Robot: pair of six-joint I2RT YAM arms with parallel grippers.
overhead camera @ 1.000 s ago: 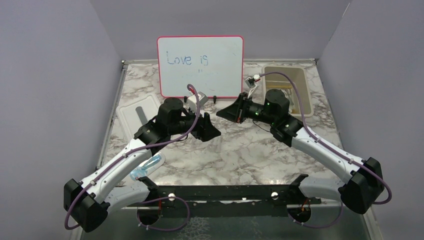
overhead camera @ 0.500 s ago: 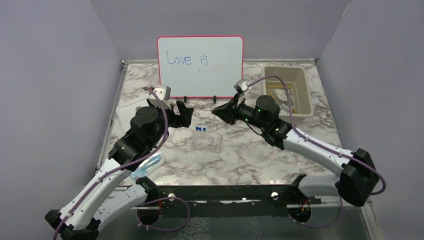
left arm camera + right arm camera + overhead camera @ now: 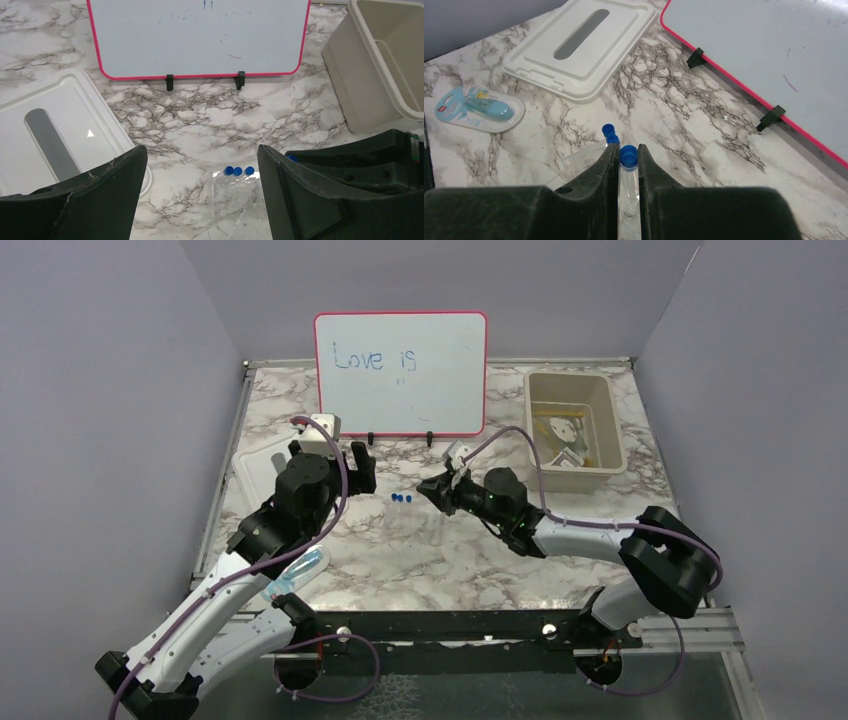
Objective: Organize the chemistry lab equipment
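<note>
Blue-capped clear tubes (image 3: 402, 498) lie on the marble table (image 3: 480, 550), at 6 o'clock from the whiteboard (image 3: 400, 370). The right gripper (image 3: 627, 148) is clenched on one tube (image 3: 628, 157), its cap between the fingertips; two more caps sit just beyond at 11 o'clock. The left gripper (image 3: 201, 150) hangs released, jaws wide, at 10 o'clock from the tubes. The bin (image 3: 570, 377) stands at 3 o'clock from the whiteboard, the lid (image 3: 255, 470) at 7 o'clock.
</note>
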